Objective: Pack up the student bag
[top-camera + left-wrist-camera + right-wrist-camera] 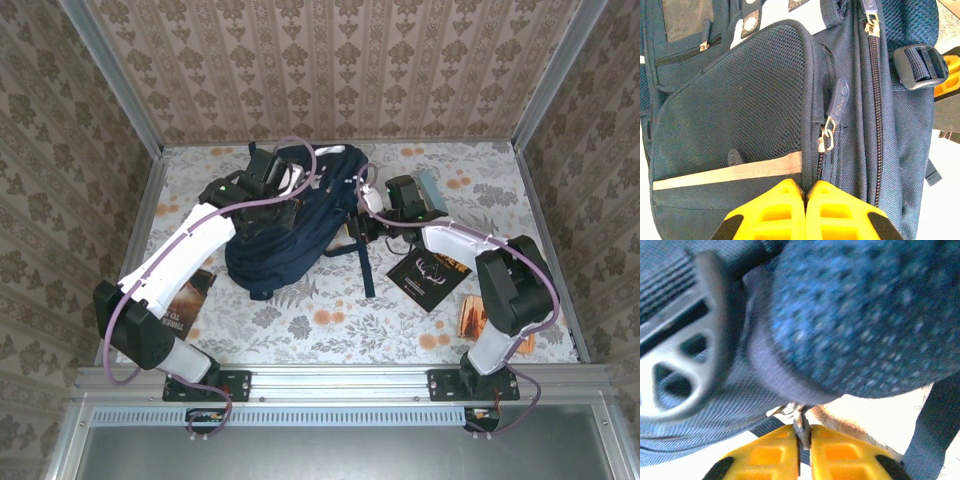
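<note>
Well, looks like the opening-up stage, i.e. nothing's gone in yet. The student bag (pixel 290 235) lies slumped mid-tabletop (pixel 330 325), btw the two arms, straps (pixel 364 262) trailing toward the near edge. Right pincer (pixel 804 439) is clenched on a small metal tab (pixel 801 424), prob. a zip pull, at the bag's right side. Left pincer (pixel 805 192) is clenched tight too, tips at the seam beside the mesh pocket (pixel 740 100); can't tell if it's got any fabric. Next move, I'd say: draw that tab along its zip w/ the other arm bracing the bag, no yanking. Bag's dark navy, pale reflective stripe (pixel 725 172) across the pocket, black buckle (pixel 920 65) at one side. Black book (pixel 430 272) lies nearby.
</note>
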Robot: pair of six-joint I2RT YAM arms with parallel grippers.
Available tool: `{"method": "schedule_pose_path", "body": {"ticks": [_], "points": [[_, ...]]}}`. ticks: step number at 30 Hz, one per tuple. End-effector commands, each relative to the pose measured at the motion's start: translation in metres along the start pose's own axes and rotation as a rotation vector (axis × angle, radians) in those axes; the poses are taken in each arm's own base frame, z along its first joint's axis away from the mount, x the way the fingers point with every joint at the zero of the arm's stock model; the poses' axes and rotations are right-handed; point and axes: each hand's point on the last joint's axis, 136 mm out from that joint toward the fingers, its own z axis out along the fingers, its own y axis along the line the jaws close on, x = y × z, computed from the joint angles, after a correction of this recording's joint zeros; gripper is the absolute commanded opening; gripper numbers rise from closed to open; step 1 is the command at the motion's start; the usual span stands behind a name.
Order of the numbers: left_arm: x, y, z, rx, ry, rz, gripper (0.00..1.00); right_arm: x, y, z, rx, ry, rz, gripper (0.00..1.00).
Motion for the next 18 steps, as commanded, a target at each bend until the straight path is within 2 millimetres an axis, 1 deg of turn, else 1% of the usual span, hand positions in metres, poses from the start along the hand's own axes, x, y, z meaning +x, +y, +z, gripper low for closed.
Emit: {"method": "schedule_pose_path", "body": {"ticks": [1, 5, 8, 14, 18], "points": [[-0.029, 0.001, -0.023, 0.014, -0.143, -0.021, 0.00, 0.000, 0.006, -0.017, 0.032, -0.005, -0.042, 0.05], [-0.029, 0.000, -0.018, 0.018, -0.137, -0.032, 0.00, 0.013, 0.011, -0.027, 0.054, 0.021, -0.052, 0.01], [-0.030, 0.001, -0.013, 0.014, -0.136, -0.055, 0.00, 0.022, 0.022, -0.031, 0.054, 0.039, -0.070, 0.00], [-0.033, -0.007, 0.002, 0.064, -0.144, -0.142, 0.00, 0.046, 0.051, -0.019, 0.082, 0.114, -0.150, 0.00], [-0.035, -0.008, 0.011, 0.077, -0.159, -0.212, 0.00, 0.058, 0.075, -0.010, 0.035, 0.137, -0.178, 0.00]]}}
